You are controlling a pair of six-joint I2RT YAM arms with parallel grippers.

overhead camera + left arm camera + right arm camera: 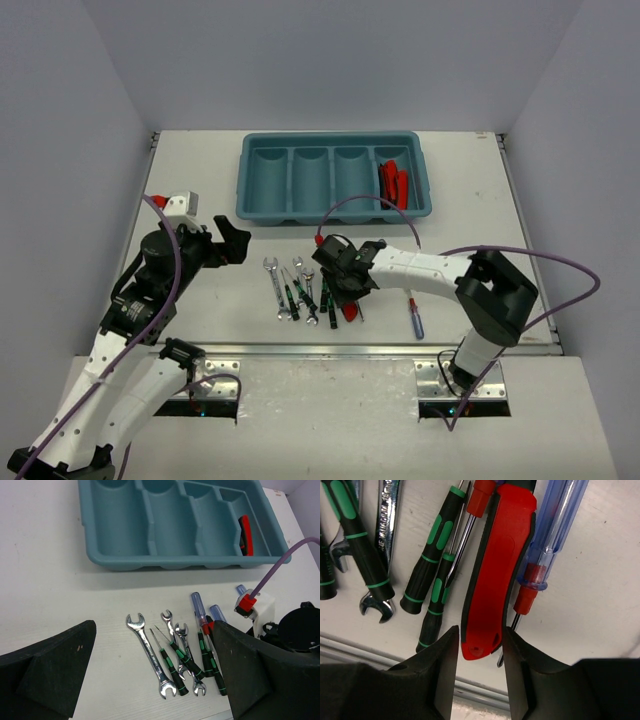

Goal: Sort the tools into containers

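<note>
Red plastic, light, stiff and likely slick: my right gripper (480,632), part open, is over the utility knife (496,570) at its butt end.

- Worktop (200,190): a white, matte rectangular surface seen from above, also visible in both wrist views.
- Back wall (330,60): a plain, pale grey-lilac panel rising from the far edge of the worktop.
- Left wall (60,150) and right wall (590,130): panels of the same colour closing in the two sides.
- Metal rail (250,349): a silver strip along the worktop's near edge.
- Lower ledge (330,430): a white surface in front of the rail.
- Light: even and diffuse; shadows are soft and short.
</note>
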